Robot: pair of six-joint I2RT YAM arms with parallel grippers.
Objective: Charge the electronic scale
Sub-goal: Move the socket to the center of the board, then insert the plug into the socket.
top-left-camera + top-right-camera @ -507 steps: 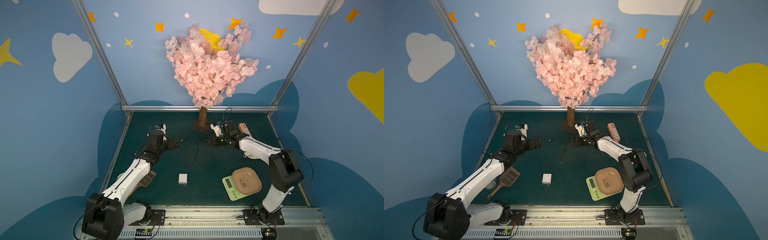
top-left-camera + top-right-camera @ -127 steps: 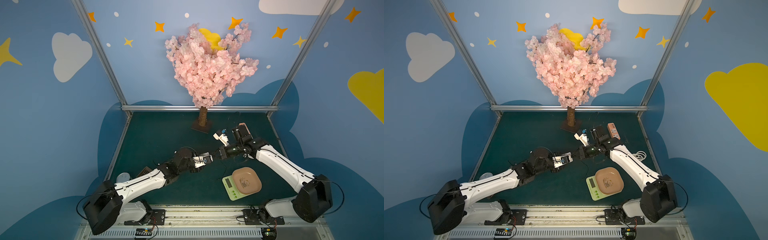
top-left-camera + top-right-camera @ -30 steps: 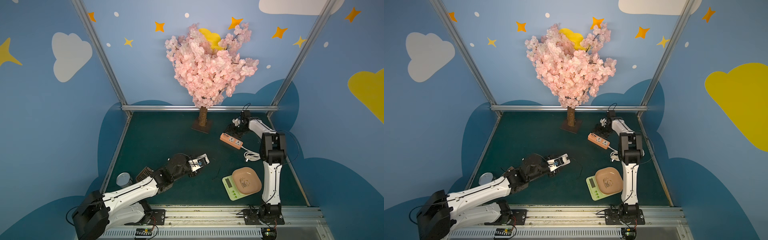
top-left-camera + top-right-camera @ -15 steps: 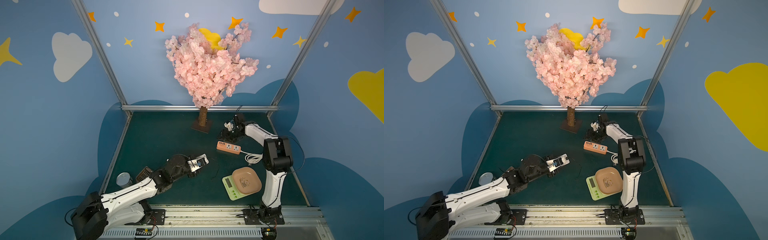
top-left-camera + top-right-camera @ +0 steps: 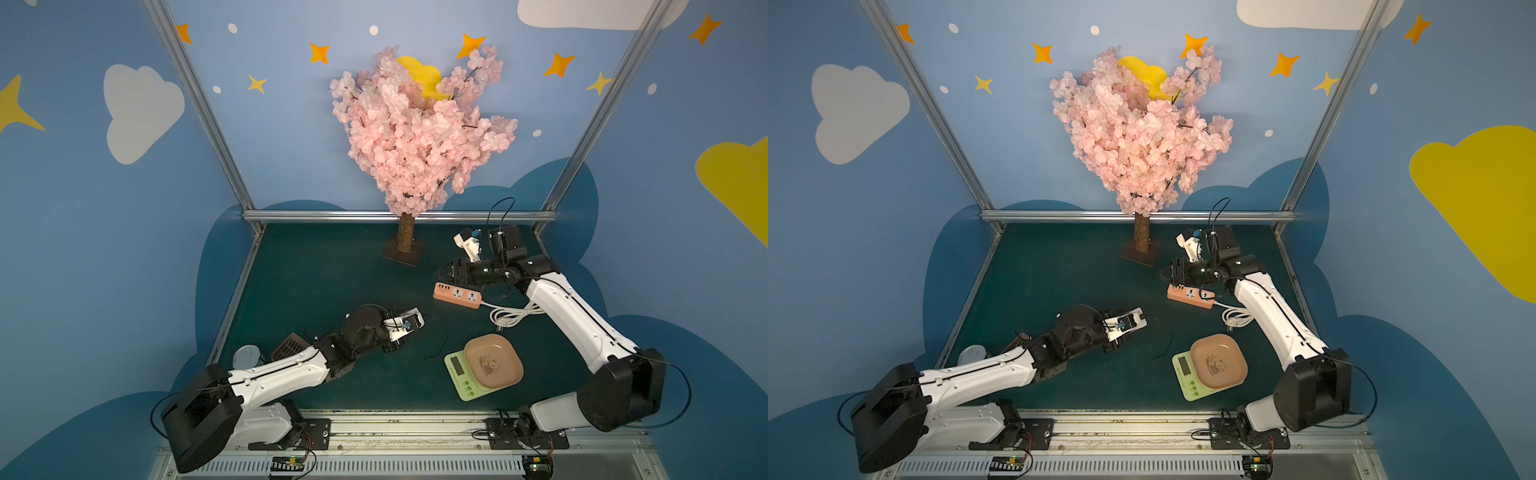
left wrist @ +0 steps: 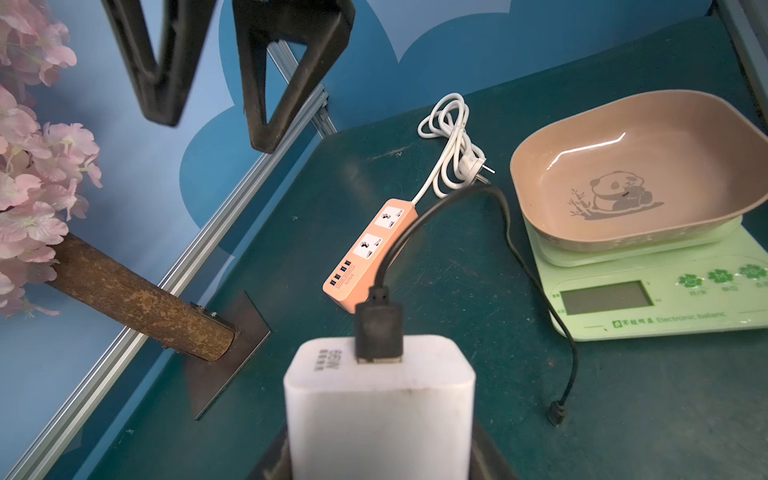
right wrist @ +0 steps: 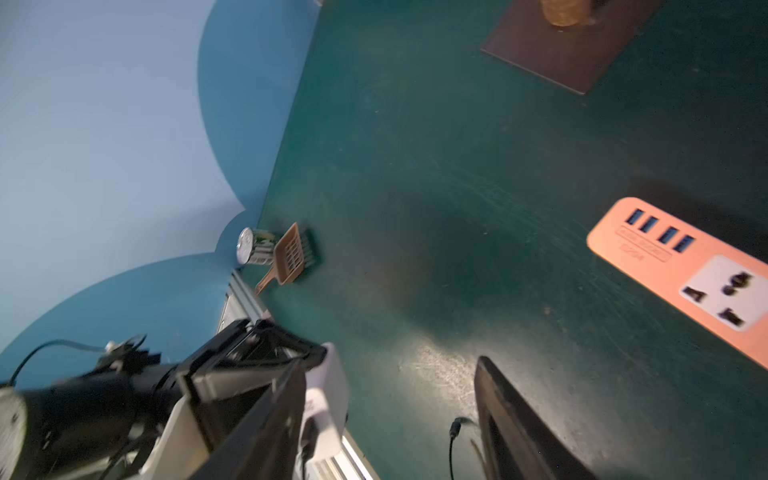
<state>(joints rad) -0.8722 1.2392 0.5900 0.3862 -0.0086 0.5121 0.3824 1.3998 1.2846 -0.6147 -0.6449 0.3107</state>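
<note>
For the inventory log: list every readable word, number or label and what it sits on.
"Electronic balance": front of the electronic scale, after unreadable small characters.
"65W", upside down: top of the white charger block.
Label on the orange power strip, beside its USB ports: too blurred.
Scale button captions: too small.

The electronic scale [image 6: 665,320] reads "Electronic balance" — the charger block [image 6: 378,407] apparently "65W".

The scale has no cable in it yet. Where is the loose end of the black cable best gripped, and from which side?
Grip the small plug at the free end, just behind its tip, from straight above, jaws across its width. It lies flat on the mat, apart from the electronic scale. The thin black cable behind it would probably bend or slip.
</note>
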